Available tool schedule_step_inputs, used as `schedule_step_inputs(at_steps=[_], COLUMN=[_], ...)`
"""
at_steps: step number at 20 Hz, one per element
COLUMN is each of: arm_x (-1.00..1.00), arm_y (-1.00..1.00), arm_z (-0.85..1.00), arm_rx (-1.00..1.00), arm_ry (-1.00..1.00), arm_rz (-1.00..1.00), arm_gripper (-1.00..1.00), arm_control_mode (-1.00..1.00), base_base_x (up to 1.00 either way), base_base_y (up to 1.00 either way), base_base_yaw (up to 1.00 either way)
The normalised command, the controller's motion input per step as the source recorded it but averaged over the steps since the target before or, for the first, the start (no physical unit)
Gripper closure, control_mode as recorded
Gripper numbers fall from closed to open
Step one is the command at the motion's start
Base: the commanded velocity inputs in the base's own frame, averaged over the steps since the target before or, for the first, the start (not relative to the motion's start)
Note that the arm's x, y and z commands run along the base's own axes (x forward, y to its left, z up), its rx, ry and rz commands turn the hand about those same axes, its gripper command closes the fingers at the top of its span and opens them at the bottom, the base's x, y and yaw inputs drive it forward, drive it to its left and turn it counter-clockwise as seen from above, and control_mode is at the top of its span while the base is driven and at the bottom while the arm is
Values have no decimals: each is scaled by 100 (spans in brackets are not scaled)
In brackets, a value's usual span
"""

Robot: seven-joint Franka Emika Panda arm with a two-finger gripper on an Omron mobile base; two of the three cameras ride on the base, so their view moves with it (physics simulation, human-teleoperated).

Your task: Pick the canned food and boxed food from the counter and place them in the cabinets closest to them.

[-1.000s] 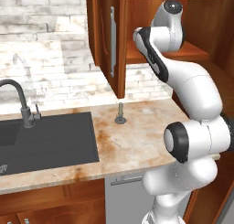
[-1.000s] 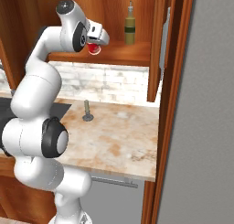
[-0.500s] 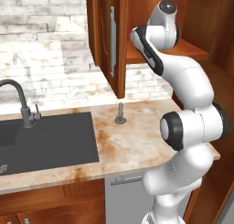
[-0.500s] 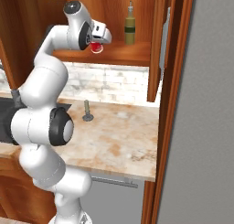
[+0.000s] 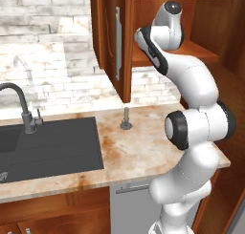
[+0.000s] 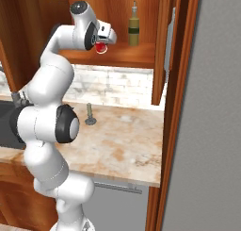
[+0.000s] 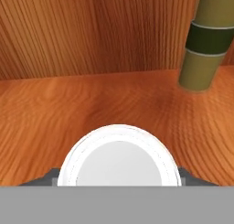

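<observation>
Hand (image 6: 102, 45) raised inside the open cabinets (image 6: 141, 55), closed around the canned food (image 6: 100, 47), which hangs just above the wooden shelf (image 7: 114, 99), not yet set down. Judged: can placement nearly done; boxed food remains. Olive bottle (image 6: 134, 31) stands to the right, apart. Bare shelf ahead and left; back wall near. Counter (image 6: 122, 145) below carries a small grey post (image 6: 89, 114).

The wooden shelf (image 7: 68, 99) ahead of me carries an olive-green bottle (image 7: 204, 40) standing far right, while below, the marbled counter (image 6: 127, 150) bears a small upright post (image 6: 89, 114).
</observation>
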Motion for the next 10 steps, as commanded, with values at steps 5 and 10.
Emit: schedule_step_inputs(at_steps=[5, 10], arm_x=[-22, -61], arm_y=[-1, -3], arm_z=[7, 1], arm_rx=[0, -2], arm_ry=[0, 0], arm_rz=[2, 9], arm_gripper=[-100, -100], arm_control_mode=[-100, -100], base_base_x=[0, 0], base_base_y=[0, 0], base_base_yaw=[0, 0])
